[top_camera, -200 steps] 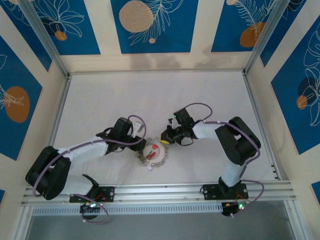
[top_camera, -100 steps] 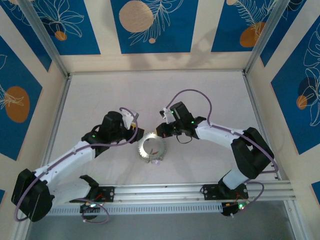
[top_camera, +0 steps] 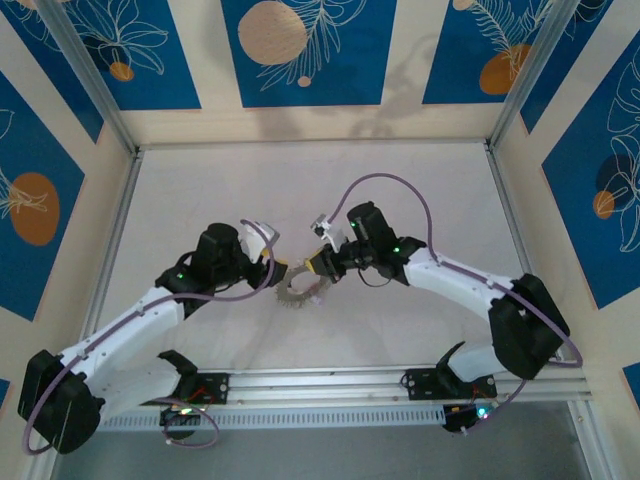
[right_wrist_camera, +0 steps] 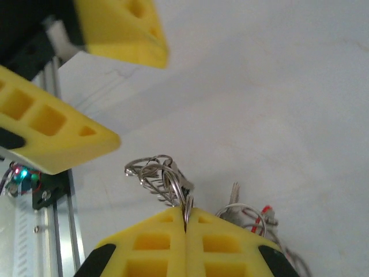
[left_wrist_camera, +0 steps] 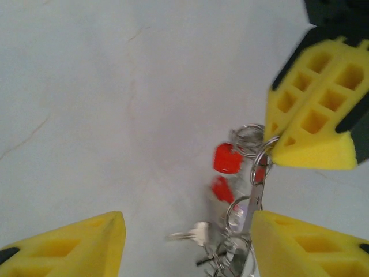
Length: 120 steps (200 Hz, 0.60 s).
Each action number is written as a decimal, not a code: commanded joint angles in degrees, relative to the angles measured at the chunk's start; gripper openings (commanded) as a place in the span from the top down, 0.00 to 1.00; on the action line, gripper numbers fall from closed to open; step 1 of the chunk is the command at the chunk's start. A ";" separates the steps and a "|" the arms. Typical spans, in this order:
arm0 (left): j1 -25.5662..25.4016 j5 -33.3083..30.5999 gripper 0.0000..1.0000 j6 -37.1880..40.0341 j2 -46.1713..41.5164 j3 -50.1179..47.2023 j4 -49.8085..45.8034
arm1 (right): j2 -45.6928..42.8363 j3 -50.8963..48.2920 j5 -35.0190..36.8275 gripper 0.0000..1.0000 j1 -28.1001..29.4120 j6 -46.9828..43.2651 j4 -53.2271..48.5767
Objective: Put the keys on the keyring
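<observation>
The keyring (top_camera: 296,293) is a grey ring with small loops and keys hanging from it, raised on edge well above the white table (top_camera: 200,190). My right gripper (top_camera: 320,268) is shut on its rim; in the right wrist view the wire loops (right_wrist_camera: 155,170) stick out above the pinched pads (right_wrist_camera: 185,212). My left gripper (top_camera: 283,270) stands open just left of it. In the left wrist view the ring's metal band (left_wrist_camera: 258,173) runs close beside my right-hand finger (left_wrist_camera: 311,242), and red-headed keys (left_wrist_camera: 228,158) and a pale key (left_wrist_camera: 193,234) dangle between the open jaws (left_wrist_camera: 187,248).
Aluminium rails (top_camera: 330,378) run along the near edge, with both arm bases on them. Blue patterned walls (top_camera: 300,50) close the table in at the back and the sides. Bare white table lies behind the grippers.
The ring lay flat on the table a second ago. My right gripper has since tipped it up on edge, and my left gripper has opened wider and risen well above the table.
</observation>
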 commanded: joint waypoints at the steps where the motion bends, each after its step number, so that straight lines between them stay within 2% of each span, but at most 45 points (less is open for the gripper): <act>1: 0.36 7.11 0.42 6.05 -0.26 -2.44 5.29 | -3.19 -2.80 -5.81 1.00 0.26 -10.44 5.40; 20: 0.39 7.85 0.46 7.32 0.42 -2.09 6.11 | -3.98 -4.06 -7.03 1.00 0.22 -13.52 6.41; 39: 0.03 11.19 0.51 9.96 1.78 -1.16 6.25 | -3.95 -4.20 -7.69 1.00 0.22 -14.72 6.53; 74: -1.92 16.28 0.52 13.04 3.90 -1.38 7.29 | -3.91 -4.94 -8.60 1.00 0.18 -16.12 8.19; 103: -3.47 18.27 0.53 14.84 4.85 -1.42 6.25 | -4.30 -6.36 -9.43 1.00 0.13 -17.45 10.16; 120: -3.96 16.17 0.56 14.48 5.36 -1.63 6.99 | -4.59 -6.53 -9.72 1.00 0.04 -17.83 10.03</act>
